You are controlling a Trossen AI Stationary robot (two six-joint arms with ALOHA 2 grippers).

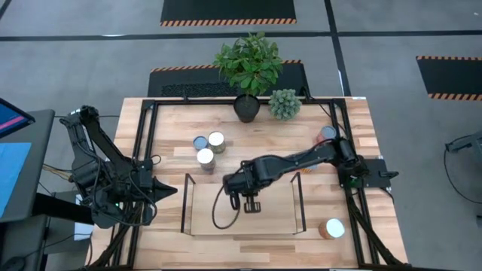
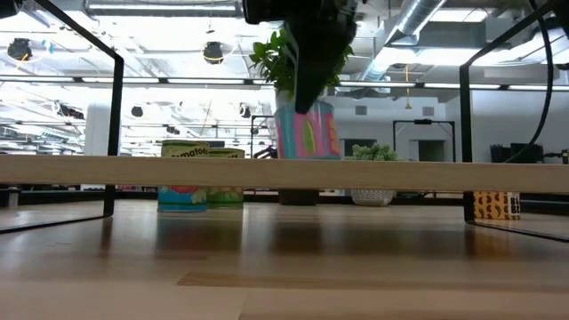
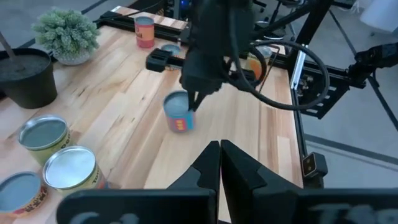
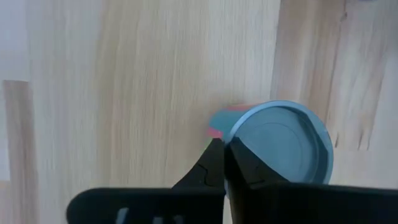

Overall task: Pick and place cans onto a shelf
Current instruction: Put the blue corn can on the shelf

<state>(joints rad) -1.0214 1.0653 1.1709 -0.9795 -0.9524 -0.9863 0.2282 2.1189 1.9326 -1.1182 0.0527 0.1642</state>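
Note:
A pink-and-teal can with a pale-blue top (image 3: 179, 113) is at the middle of the light-wood shelf (image 1: 279, 218), and it also shows in the low view (image 2: 307, 133). My right gripper (image 1: 251, 203) reaches over the shelf from the table's right and is shut on this can. In the low view the can's bottom sits at the level of the board's top (image 2: 133, 169); whether it rests there I cannot tell. My left gripper (image 3: 221, 155) is shut and empty, waiting at the table's left edge (image 1: 169, 190). My right gripper holds the can by its top rim (image 4: 231, 135), on the side toward the table's near edge. One finger (image 4: 213, 163) stands outside the wall and the other (image 4: 245, 167) over the lid. The fingers point down from above. The can stays upright below them.
Three cans (image 1: 205, 156) stand in a cluster behind the shelf's left end. A red can (image 1: 327, 133) with a grey-blue top is at the far right and a white-topped orange can (image 1: 331, 228) at the near right. A dark plant pot (image 1: 247, 105) and a small succulent (image 1: 285, 104) stand at the far edge.

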